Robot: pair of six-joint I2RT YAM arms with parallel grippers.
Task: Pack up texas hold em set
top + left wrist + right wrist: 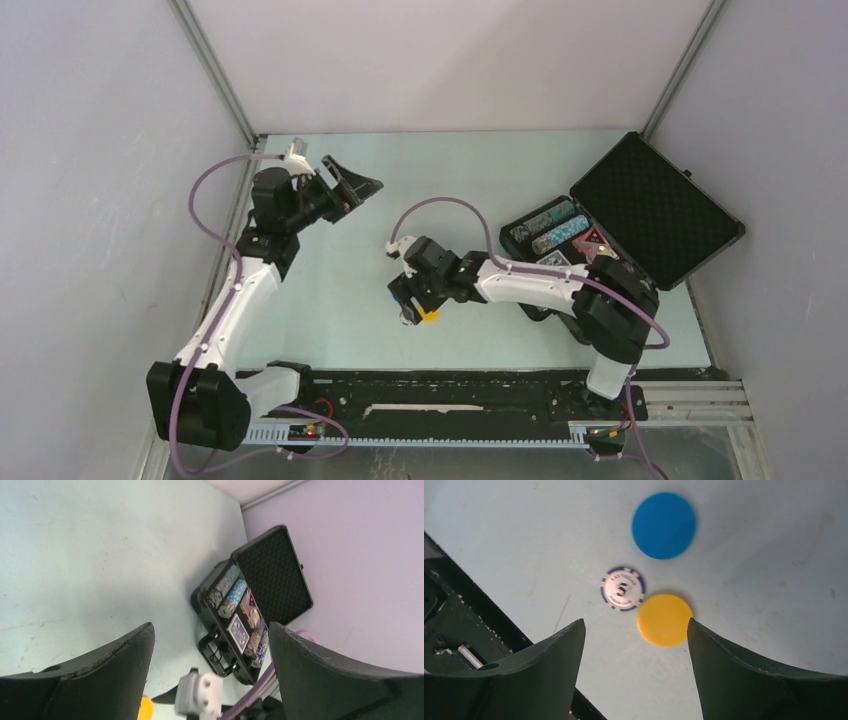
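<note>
1. The right claw (636, 625) gapes empty left of the open black foam-lined hard case (655, 200); the left claw (210, 630), farther left, likewise.
2. The right wrist view alone shows one blue disc (664, 526) and one white-and-blue poker chip (622, 588) beside one yellow disc (664, 620).
3. The left wrist view shows one blue-backed card deck (238, 630) inside the case.

I count one open case (655, 195), one blue disc (664, 525), one yellow disc (665, 620) and one loose chip (622, 588). Inside are one deck (239, 630), one red marker (597, 238) and two clear chip rows (222, 586), with more half-hidden.
</note>
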